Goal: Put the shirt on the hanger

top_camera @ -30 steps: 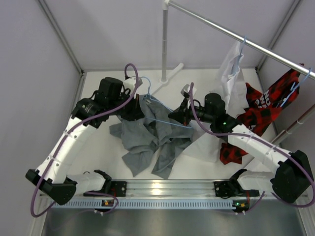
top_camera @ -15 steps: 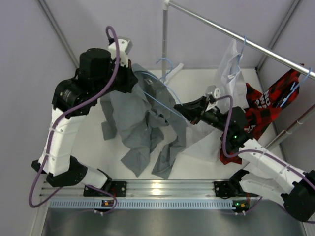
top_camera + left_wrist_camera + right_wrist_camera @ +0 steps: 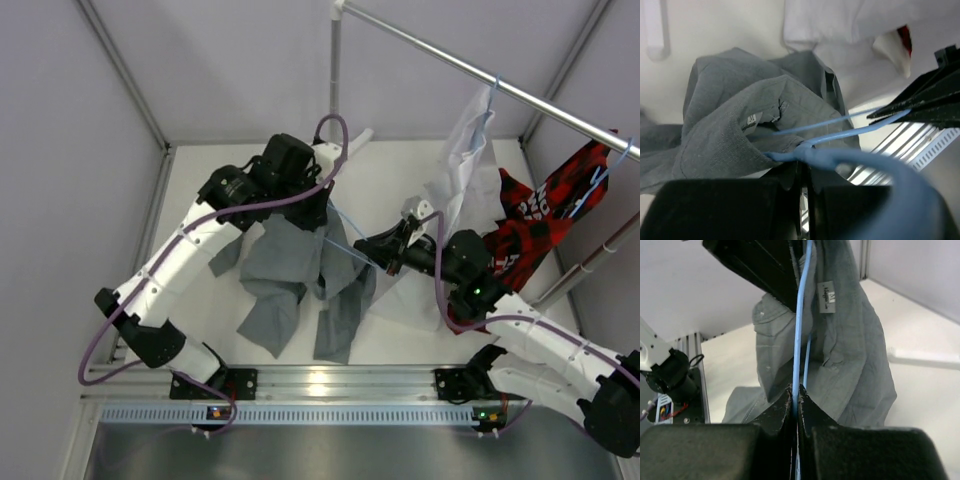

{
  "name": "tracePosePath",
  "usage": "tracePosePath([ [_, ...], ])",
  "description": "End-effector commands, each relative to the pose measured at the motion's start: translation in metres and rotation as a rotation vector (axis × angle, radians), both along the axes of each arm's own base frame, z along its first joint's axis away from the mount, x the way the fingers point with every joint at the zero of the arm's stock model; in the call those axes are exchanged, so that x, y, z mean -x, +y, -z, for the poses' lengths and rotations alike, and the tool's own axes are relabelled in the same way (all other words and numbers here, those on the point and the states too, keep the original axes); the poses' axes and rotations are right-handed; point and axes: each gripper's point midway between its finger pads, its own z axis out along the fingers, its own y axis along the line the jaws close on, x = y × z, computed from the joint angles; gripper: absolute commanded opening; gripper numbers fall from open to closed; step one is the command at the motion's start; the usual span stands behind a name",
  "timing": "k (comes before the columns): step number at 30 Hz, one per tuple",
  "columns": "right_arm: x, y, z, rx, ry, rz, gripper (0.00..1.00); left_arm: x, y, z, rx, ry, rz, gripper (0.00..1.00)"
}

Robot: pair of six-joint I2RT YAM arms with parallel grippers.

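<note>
While the hanger [image 3: 352,247] is held up above the tabletop [image 3: 400,175], the left end effector [image 3: 804,167] is seen clenched on its twisted neck by the hook, and the right end effector [image 3: 795,396] is clamped on a thin blue wire of the frame. The shirt [image 3: 280,265] is draped around the hanger beside the left end effector, its collar and label are gathered at the wires, and its lower part is left hanging toward the tabletop.
</note>
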Motion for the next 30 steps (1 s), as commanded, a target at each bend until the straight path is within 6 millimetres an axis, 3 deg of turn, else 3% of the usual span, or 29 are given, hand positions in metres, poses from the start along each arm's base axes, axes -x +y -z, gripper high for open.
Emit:
tracePosePath([
  [1,0.008,0.001,-0.020,-0.051,-0.098,-0.031,0.00,0.025,0.011,-0.014,0.040,-0.046,0.053,0.00],
  [2,0.007,0.000,-0.013,-0.051,-0.088,-0.024,0.00,0.028,0.015,-0.002,0.020,-0.031,0.048,0.00],
  [7,0.008,0.003,-0.005,-0.097,-0.076,-0.052,0.00,0.041,0.025,0.000,0.040,-0.050,0.066,0.00],
  [13,0.007,0.009,-0.014,-0.178,-0.064,-0.073,0.00,0.019,0.044,-0.002,-0.024,-0.116,-0.078,0.00],
  [19,0.007,0.023,-0.010,-0.196,-0.041,-0.113,0.00,0.015,0.033,-0.011,-0.002,-0.121,-0.048,0.00],
  [23,0.006,0.021,-0.019,-0.244,-0.066,-0.099,0.00,0.011,0.025,-0.011,-0.001,-0.115,-0.028,0.02],
  [24,0.004,0.020,-0.019,-0.251,-0.066,-0.086,0.00,0.015,0.022,-0.012,0.011,-0.109,0.000,0.09],
  [25,0.004,0.020,-0.021,-0.257,-0.070,-0.084,0.00,0.016,0.021,-0.014,0.017,-0.114,0.006,0.29],
  [28,0.004,0.018,-0.025,-0.275,-0.082,-0.080,0.00,0.019,0.030,-0.035,0.043,-0.186,0.006,0.65],
  [30,0.003,0.016,-0.029,-0.295,-0.091,-0.067,0.00,0.023,0.037,-0.059,0.081,-0.267,0.018,0.79],
])
